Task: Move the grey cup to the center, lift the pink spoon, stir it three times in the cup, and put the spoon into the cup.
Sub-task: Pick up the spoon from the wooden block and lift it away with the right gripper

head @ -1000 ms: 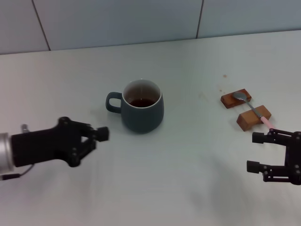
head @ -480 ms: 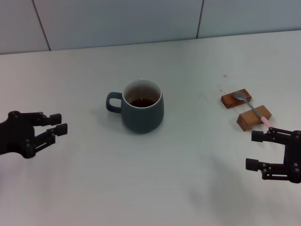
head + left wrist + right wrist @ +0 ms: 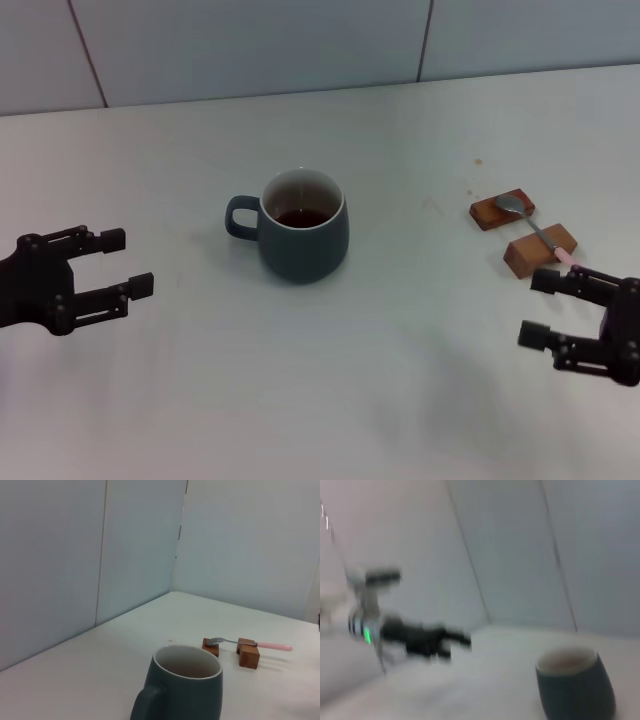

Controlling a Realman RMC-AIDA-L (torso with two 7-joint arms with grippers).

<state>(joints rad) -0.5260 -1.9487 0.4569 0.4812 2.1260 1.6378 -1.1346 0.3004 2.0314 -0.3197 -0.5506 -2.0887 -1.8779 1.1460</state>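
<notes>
**Both grippers spread, nothing held**

Head view: left gripper (image 3: 112, 264) spread wide, grey cup (image 3: 303, 227) well to its right. Right gripper (image 3: 541, 307) spread too, pink spoon (image 3: 537, 229) just beyond, across 2 wooden blocks (image 3: 540, 250).

Left wrist view: cup close ahead, spoon farther off.

Right wrist view: cup nearby.

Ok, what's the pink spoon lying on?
The spoon bridges two wooden blocks: bowl on the farther one, handle across the nearer. Its pink tip pokes out near the right claw.

Soft even light, faint shadows under the grey cup (image 3: 304, 240); right wrist view motion-blurred.
</notes>
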